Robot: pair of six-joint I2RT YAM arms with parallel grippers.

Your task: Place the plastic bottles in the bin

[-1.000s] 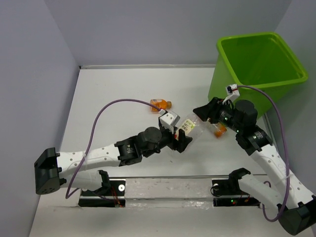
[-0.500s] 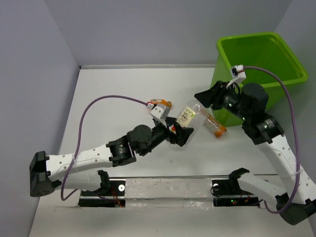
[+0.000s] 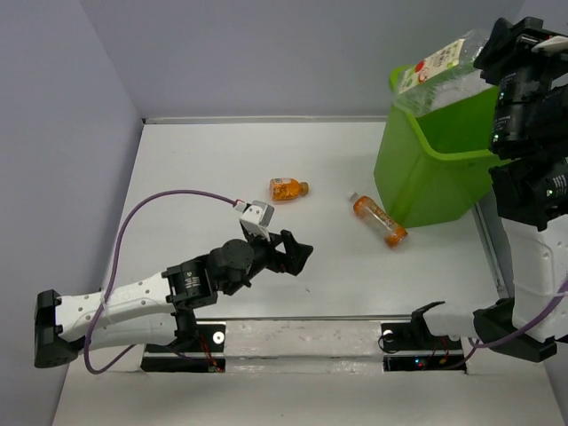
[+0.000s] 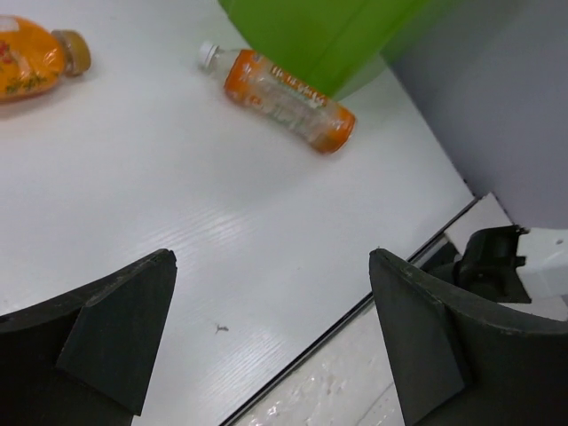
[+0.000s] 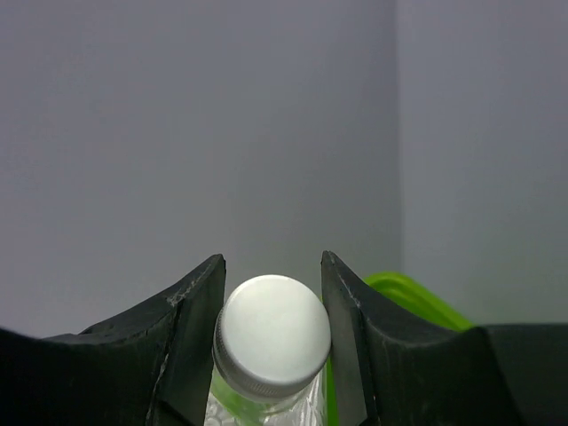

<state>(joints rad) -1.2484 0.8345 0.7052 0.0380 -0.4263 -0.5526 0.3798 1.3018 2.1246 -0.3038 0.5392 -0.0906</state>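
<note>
My right gripper [image 3: 493, 46] is raised high at the far right, shut on the neck of a clear plastic bottle [image 3: 437, 67] with a white label. The bottle hangs tilted over the lime-green bin [image 3: 424, 182]. In the right wrist view its white cap [image 5: 271, 335] sits between my fingers, with the bin's rim [image 5: 419, 299] behind. Two orange bottles lie on the table: one with a brown cap [image 3: 287, 188] [image 4: 27, 62] and one with a white cap [image 3: 378, 220] [image 4: 288, 99] beside the bin's wall [image 4: 311, 27]. My left gripper [image 3: 299, 256] [image 4: 273, 266] is open and holds nothing, well above the table.
Grey walls close in the white table on the left, far side and right. A clear strip with the two arm bases [image 3: 302, 342] runs along the near edge. The left arm's purple cable [image 3: 169, 197] loops over the table.
The left gripper let go of the clear bottle, opened wide and drew back to the left. The right arm carried that bottle from mid-table up above the bin.
</note>
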